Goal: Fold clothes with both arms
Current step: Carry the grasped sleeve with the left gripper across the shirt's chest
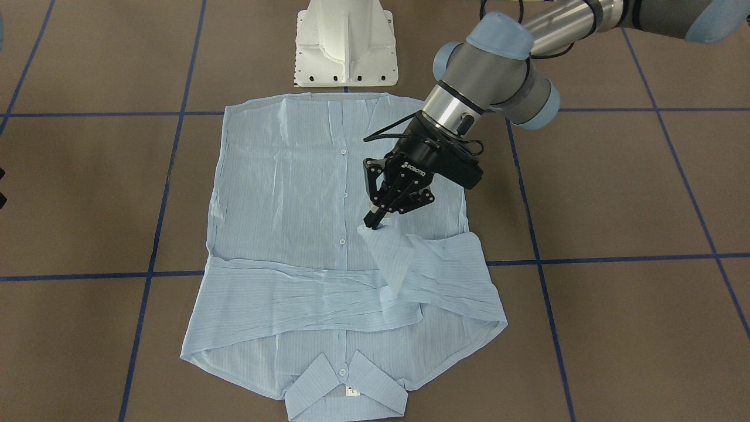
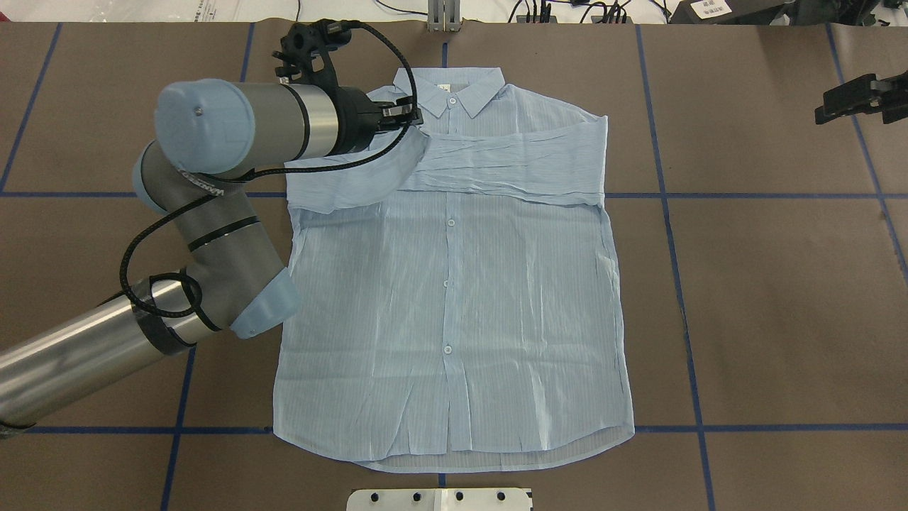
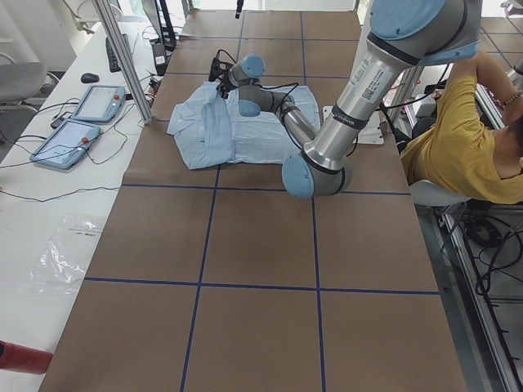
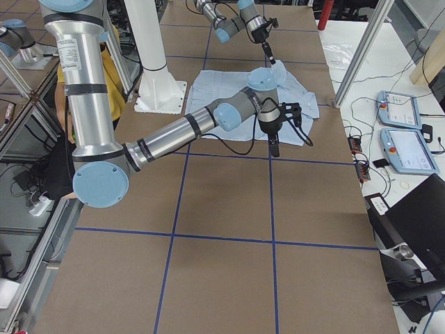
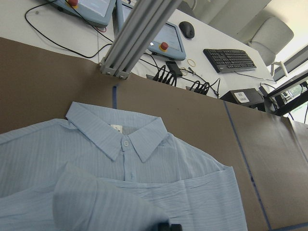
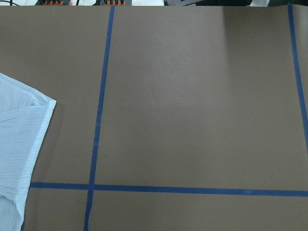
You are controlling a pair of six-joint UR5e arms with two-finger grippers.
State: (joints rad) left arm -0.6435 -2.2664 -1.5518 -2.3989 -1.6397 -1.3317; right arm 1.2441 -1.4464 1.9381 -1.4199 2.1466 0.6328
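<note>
The light blue striped shirt (image 1: 281, 193) lies flat and buttoned on the brown table, its collar (image 1: 345, 387) at the side far from the robot. One sleeve (image 2: 511, 160) is folded across the chest. My left gripper (image 1: 375, 224) is shut on the cuff of the other sleeve (image 1: 404, 258) and holds it raised over the chest. From overhead it (image 2: 413, 121) sits beside the collar (image 2: 454, 89). My right gripper (image 2: 826, 112) hangs over bare table well right of the shirt. It is open. The right wrist view shows only the shirt's edge (image 6: 19, 144).
The white pedestal base (image 1: 345, 44) stands at the shirt's hem side. Blue tape lines (image 1: 615, 259) cross the brown table. An aluminium post (image 5: 139, 38), teach pendants (image 3: 82, 122) and a keyboard (image 5: 231, 60) lie beyond the collar side. A person in yellow (image 3: 466, 147) sits behind the robot.
</note>
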